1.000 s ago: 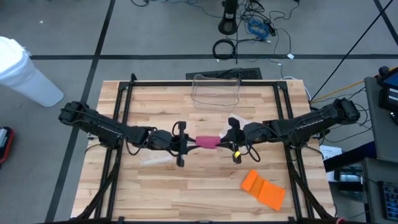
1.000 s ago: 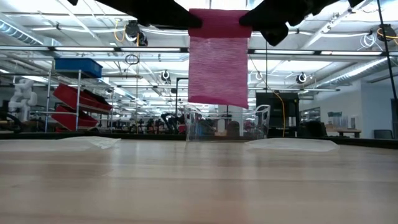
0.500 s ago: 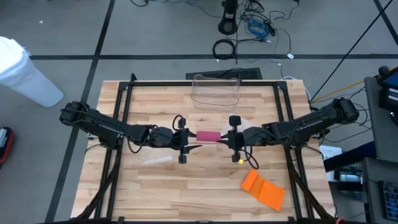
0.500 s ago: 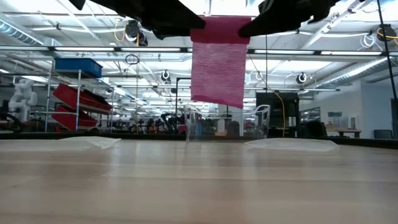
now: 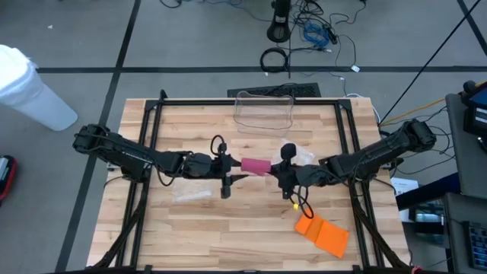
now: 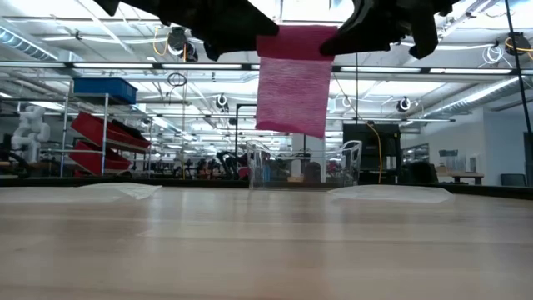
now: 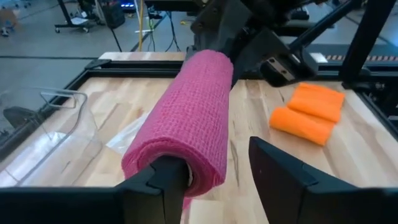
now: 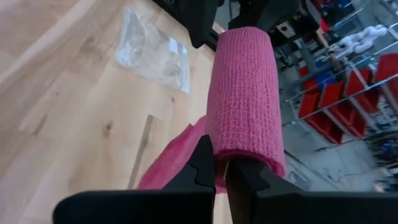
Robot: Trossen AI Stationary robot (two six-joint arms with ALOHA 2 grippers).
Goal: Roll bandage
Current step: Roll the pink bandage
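Bandage (image 5: 255, 166) held mid-air over bench (image 5: 190, 236), on one finger of left pincer (image 5: 227, 169) and, seemingly, clamped by right pincer (image 5: 283, 172); rolling underway, hanging tail needs winding next.

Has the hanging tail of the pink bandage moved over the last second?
Yes. In the low view the pink bandage's tail has shortened upward; its lower edge now sits higher against the clear container behind it.
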